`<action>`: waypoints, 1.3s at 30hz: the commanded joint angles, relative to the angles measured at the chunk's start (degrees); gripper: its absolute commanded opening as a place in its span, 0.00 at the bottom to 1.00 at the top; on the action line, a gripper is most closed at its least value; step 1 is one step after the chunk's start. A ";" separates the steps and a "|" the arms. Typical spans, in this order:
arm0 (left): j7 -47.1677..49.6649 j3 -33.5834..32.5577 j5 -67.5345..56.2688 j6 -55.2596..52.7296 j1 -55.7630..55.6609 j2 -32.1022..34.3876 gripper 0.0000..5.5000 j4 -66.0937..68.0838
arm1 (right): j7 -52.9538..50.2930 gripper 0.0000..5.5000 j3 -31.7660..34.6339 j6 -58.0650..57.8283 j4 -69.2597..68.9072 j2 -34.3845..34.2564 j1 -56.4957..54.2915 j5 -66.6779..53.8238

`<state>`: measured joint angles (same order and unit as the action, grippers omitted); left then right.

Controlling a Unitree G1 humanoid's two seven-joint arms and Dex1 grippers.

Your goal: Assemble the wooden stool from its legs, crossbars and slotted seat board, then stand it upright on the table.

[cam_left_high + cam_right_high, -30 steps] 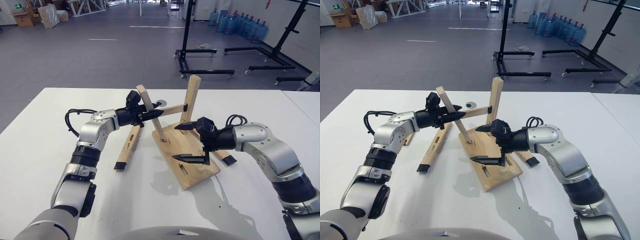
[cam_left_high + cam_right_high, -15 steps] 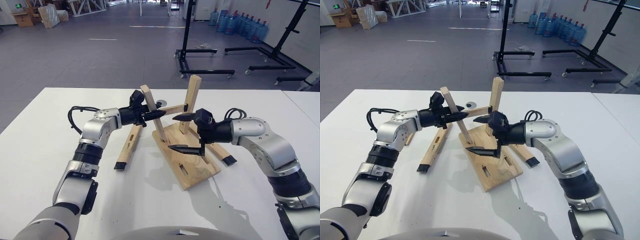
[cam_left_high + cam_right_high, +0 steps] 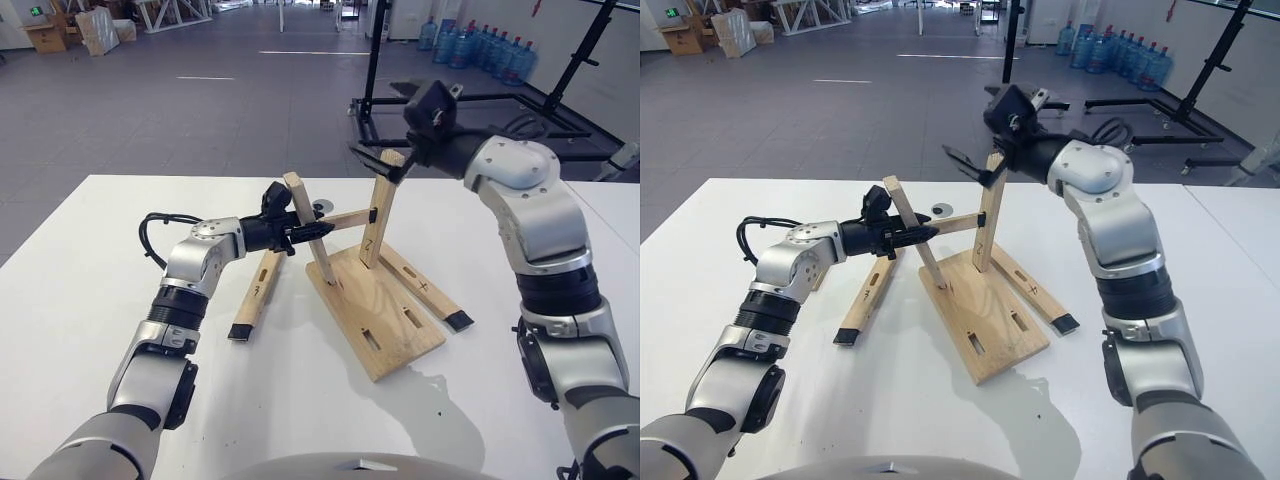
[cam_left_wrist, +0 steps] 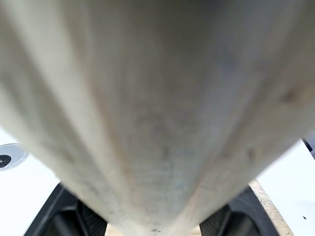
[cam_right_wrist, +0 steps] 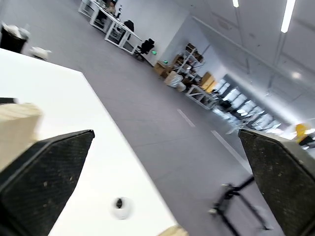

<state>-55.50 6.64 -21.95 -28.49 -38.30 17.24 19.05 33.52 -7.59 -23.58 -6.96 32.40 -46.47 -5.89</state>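
Pale matt wood seat board (image 3: 378, 318) (smooth white table (image 3: 80, 300))

Silver left arm extends forward and low, its black two-finger left gripper (image 3: 312, 231) clamped on a tilted pale wooden leg (image 3: 297, 195). Right arm is raised high, elbow bent, right gripper (image 3: 378, 120) spread wide.

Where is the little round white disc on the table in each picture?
Left eye view: disc near the middle, on the white table just behind the tilted leg.
Right eye view: disc a bit left of middle, behind that leg.
Left wrist view: disc on the table beside the close-up leg.
Right wrist view: disc on the table, seen through the open right hand.
Shared landmark: the white table.
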 commanded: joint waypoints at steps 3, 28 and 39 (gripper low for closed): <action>0.68 0.52 1.31 -0.94 -0.02 0.30 0.37 0.28 | -3.09 0.98 -5.52 5.79 3.71 -1.19 -2.75 10.52; 3.71 4.44 2.01 -3.85 3.38 -2.82 0.37 -2.29 | -6.70 0.98 -13.16 15.56 18.11 -10.91 16.57 19.16; 3.53 3.89 0.96 -4.81 3.98 -3.22 0.37 -1.91 | -3.92 0.98 0.31 5.20 7.39 -7.10 -5.93 11.61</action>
<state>-51.60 8.77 -21.95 -30.54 -36.17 14.05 16.02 30.16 -7.55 -18.55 0.96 24.06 -49.20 4.02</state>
